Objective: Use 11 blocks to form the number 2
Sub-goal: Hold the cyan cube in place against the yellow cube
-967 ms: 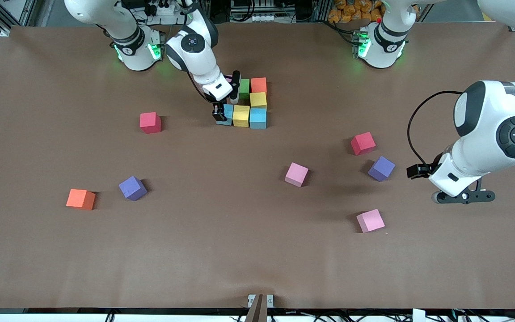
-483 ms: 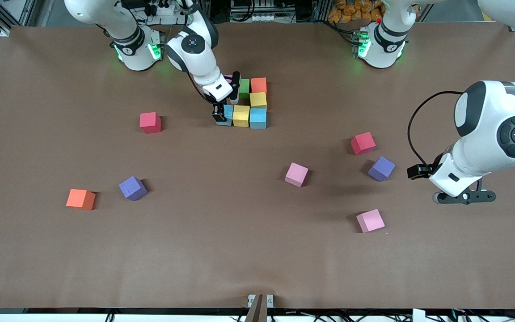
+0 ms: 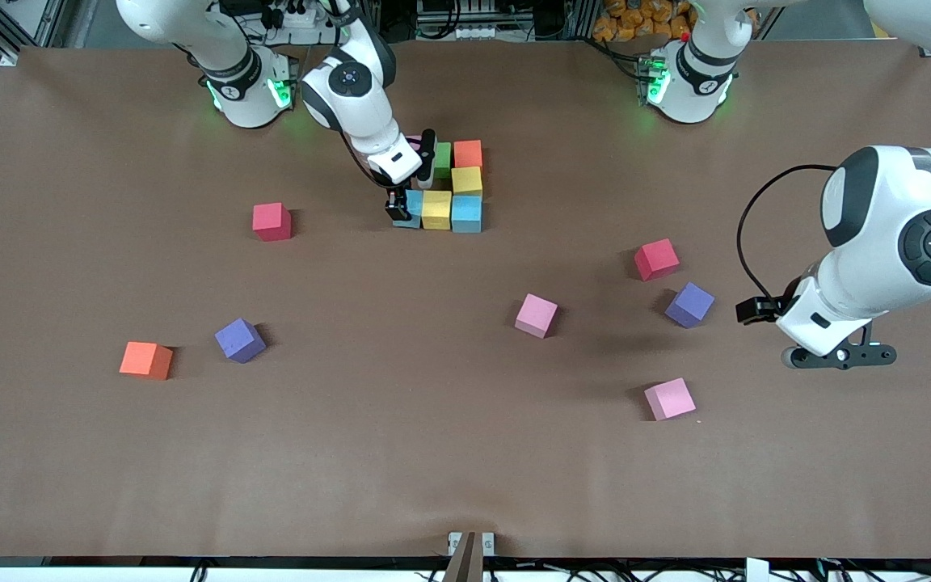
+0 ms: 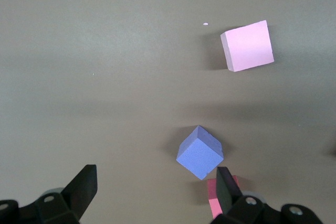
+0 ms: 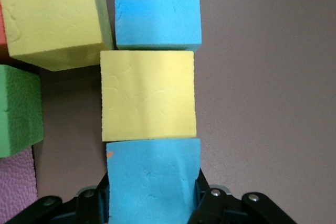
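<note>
The brown-covered table (image 3: 465, 453) is carrying every cube, and no brand or lettering on the arms is coming through clearly enough to read. Near the table edge where the robot bases stand, the partial number 2 (image 3: 451, 187) is sitting as a tight cluster, its rows running along that edge and its long axis pointing toward the front camera: a green cube (image 3: 441, 153) and an orange cube (image 3: 468, 153) in the farthest row, with a pink one largely hidden by the right arm, a yellow cube (image 3: 466, 181) below the orange, then a row of light blue (image 3: 466, 213), yellow (image 3: 436, 208) and light blue (image 5: 153, 179). The right gripper (image 5: 152, 198) is clamping that last light blue cube on its two sides, the cube touching the yellow one. The left gripper (image 4: 155, 192) is hanging with fingers spread wide, holding nothing, over a loose purple cube (image 3: 689, 304) toward the left arm's end. Scattered loose are two red cubes (image 3: 271, 221) (image 3: 656, 259), two pink cubes (image 3: 536, 314) (image 3: 669, 398), another purple cube (image 3: 239, 339) and an orange cube (image 3: 145, 360).
</note>
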You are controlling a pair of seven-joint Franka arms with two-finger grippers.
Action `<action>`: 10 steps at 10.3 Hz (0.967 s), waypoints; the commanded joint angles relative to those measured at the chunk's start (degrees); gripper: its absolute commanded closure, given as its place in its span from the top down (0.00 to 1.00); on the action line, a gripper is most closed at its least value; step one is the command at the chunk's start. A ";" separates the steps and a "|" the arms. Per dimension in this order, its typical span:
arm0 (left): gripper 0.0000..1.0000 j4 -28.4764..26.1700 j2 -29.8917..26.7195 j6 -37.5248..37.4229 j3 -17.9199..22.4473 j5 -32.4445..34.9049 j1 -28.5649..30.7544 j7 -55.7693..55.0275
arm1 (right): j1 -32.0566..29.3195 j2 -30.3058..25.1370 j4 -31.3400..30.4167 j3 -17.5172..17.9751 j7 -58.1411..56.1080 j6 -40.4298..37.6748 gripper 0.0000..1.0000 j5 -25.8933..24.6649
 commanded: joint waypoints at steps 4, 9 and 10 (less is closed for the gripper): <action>1.00 0.51 0.32 0.07 0.33 -0.24 -0.10 1.36 | 0.59 1.44 0.83 -0.10 0.14 0.59 0.67 0.48; 1.00 0.51 0.32 0.07 0.33 -0.33 -0.10 1.36 | 0.50 1.62 1.27 -0.01 0.14 0.59 0.71 0.48; 1.00 0.51 0.32 0.07 0.33 -0.33 -0.10 1.36 | 0.50 1.62 1.35 -0.01 0.14 0.59 0.75 0.48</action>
